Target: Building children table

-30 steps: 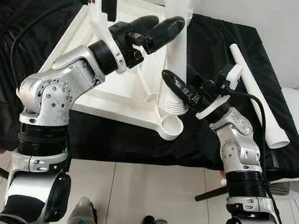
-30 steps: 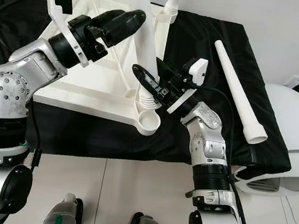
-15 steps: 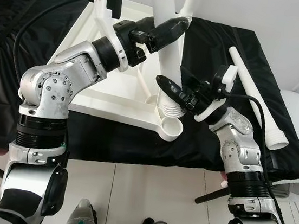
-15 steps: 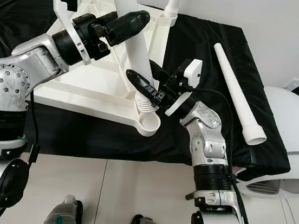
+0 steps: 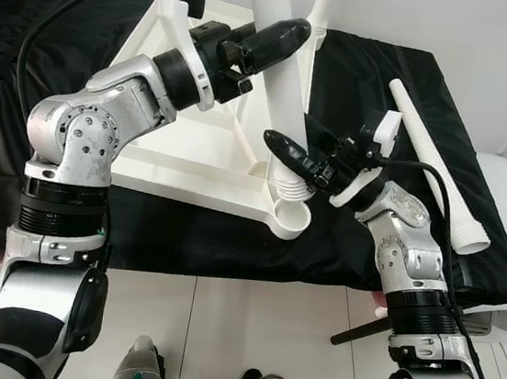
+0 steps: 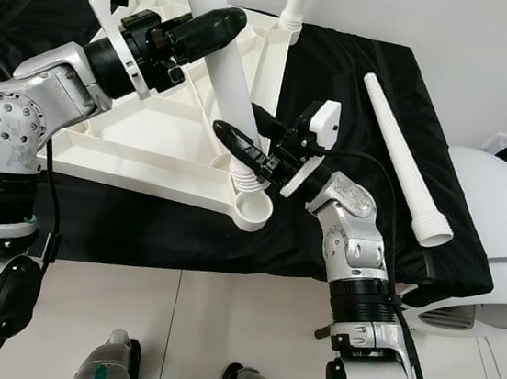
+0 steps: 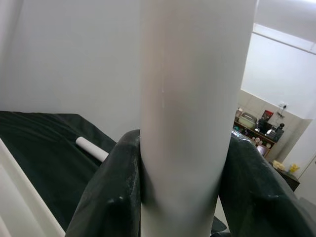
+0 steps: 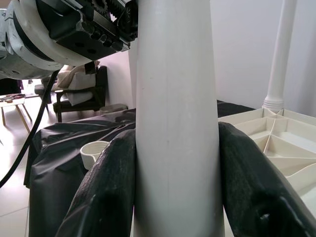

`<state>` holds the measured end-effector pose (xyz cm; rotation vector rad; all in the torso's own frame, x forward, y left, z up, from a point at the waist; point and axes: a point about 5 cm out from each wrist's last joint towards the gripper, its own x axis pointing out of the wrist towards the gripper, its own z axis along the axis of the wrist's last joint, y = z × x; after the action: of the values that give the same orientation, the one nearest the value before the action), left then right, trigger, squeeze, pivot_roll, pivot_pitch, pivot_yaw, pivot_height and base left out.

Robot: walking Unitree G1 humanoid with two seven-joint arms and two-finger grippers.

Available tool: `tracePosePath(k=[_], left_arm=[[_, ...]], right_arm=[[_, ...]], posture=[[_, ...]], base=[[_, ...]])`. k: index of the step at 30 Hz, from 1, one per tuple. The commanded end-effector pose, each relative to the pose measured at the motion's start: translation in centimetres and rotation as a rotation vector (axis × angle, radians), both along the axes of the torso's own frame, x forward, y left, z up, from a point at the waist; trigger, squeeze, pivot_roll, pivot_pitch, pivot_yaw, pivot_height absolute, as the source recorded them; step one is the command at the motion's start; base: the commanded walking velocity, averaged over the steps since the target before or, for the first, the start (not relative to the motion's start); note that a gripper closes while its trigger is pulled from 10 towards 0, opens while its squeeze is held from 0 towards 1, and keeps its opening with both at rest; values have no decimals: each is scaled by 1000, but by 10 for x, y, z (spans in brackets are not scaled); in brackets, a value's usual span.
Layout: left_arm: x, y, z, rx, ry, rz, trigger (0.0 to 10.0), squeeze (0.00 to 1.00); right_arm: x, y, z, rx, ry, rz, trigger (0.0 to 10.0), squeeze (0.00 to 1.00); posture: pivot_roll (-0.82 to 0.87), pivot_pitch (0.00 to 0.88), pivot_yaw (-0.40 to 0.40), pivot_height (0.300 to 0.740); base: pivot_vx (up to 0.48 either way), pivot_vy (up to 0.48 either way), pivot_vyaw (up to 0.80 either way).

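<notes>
Leaning in from the near corner of the upturned tabletop (image 5: 192, 159), a smooth white leg (image 5: 279, 91) runs up between both sets of fingers: the left gripper (image 5: 277, 37) clamps it high up, one glossy black finger on either side, and the right gripper (image 5: 292, 139) clamps it low, just above the ribbed collar where it meets the tabletop's corner. In the left wrist view the leg (image 7: 190, 108) fills the gap between the two dark fingers (image 7: 111, 197), touching both; in the right wrist view the same tube (image 8: 175, 118) sits tight between the rounded black pads (image 8: 106, 192). The leg is a plain tapered plastic tube, matte, with ridged rings at its foot. Next to that foot, at the very corner, a round open cup (image 5: 292, 215) sticks out from the rim. The tabletop is white moulded plastic, four-cornered, underside up, with raised ribs dividing it into shallow bays. Two more white legs (image 6: 297, 1) stand upright from its far corners. It rests on a table draped in creased black cloth (image 5: 57, 54). A loose leg (image 6: 404, 157) lies flat on the cloth well to the right, its flared end toward the near edge. Beyond it is a rounded white appliance (image 6: 496, 247), and below, pale floor tiles (image 5: 235, 335).
</notes>
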<state>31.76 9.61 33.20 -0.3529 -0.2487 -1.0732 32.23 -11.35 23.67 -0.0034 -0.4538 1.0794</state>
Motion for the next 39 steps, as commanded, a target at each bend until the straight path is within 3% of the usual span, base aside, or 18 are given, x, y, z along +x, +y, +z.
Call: tracePosePath(k=[1, 8, 9, 10, 11, 16, 19, 20, 21, 30, 39], left_arm=[[-6, -1, 15, -11, -96, -83, 0, 0], [-8, -3, 21, 9, -130, -81, 0, 0], [-8, -3, 23, 22, -144, -85, 0, 0], [-8, -3, 24, 37, -148, -88, 9098, 0], [-8, -4, 24, 52, -151, -89, 10000, 0], [-8, -5, 20, 106, -170, -75, 10000, 0], [-11, -11, 15, 191, -210, -76, 10000, 0], [-12, -12, 13, 215, -220, -78, 10000, 0], [-12, -14, 12, 233, -227, -80, 10000, 0], [-15, -24, 6, 306, -250, -103, 10000, 0], [-23, -36, 14, 343, -325, -147, 10000, 0]], right_arm=[[0, -2, -3, -16, 13, -3, 10000, 0], [4, -2, 0, -12, 23, -9, 10000, 0], [5, -3, 1, -3, 24, -15, 10000, 788], [6, -5, 3, 4, 25, -19, 10000, 1000], [7, -6, 4, 10, 25, -22, 10000, 1000], [8, -8, 7, 11, 26, -27, 10000, 1000], [12, -10, 13, 6, 69, -39, 10000, 1000], [12, -10, 16, 2, 83, -36, 10000, 161], [13, -10, 19, -7, 96, -29, 10000, 0], [21, -10, 26, -147, 155, -46, 10000, 0], [18, 5, 17, -270, 248, 82, 10000, 0]], posture=[[112, 95, -46, 740], [117, 98, -51, 740], [119, 97, -53, 740], [119, 97, -53, 740], [119, 97, -53, 740], [118, 97, -53, 740], [112, 100, -51, 740], [110, 101, -50, 740], [110, 101, -50, 740], [101, 99, -49, 740], [110, 85, -58, 740]], base=[[0, 0, 0], [0, 0, 0], [0, 0, 0], [0, 0, 0], [0, 0, 0], [0, 0, 0], [0, 0, 0], [0, 0, 0], [0, 0, 0], [0, 0, 0], [0, 0, 0]])
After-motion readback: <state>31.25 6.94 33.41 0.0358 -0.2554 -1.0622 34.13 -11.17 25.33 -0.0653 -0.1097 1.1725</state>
